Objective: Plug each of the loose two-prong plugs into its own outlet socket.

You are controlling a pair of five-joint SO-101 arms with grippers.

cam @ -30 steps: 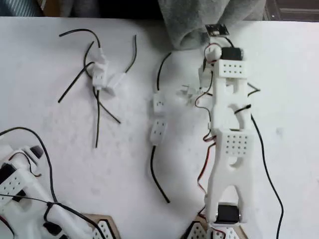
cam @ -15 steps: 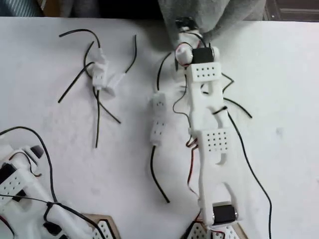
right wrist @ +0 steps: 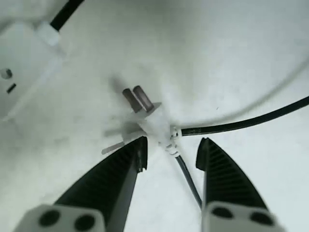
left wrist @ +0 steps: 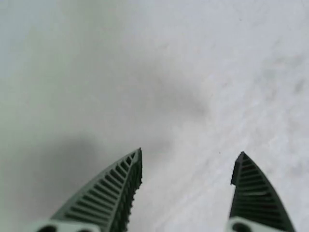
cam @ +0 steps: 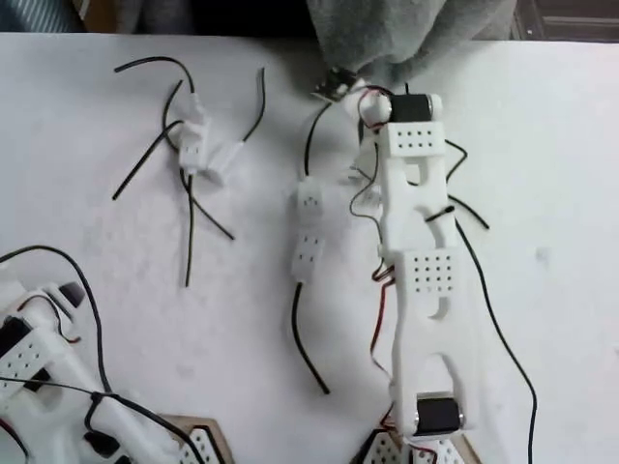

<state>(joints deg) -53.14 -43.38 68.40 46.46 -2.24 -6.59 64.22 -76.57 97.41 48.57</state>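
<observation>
Right gripper (right wrist: pixel 172 146), part open and empty, sits just behind the small white two-prong plug (right wrist: pixel 150 126); prongs (right wrist: pixel 137 98) point away from it, toward the white outlet socket block (right wrist: pixel 24 63). Left gripper (left wrist: pixel 189 155), open, empty, is farther

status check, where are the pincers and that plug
Right pincer open around the two-prong plug. Left pincer open over the table. Plug loose, near an outlet socket. Its black cord runs between the pincer tips.
</observation>
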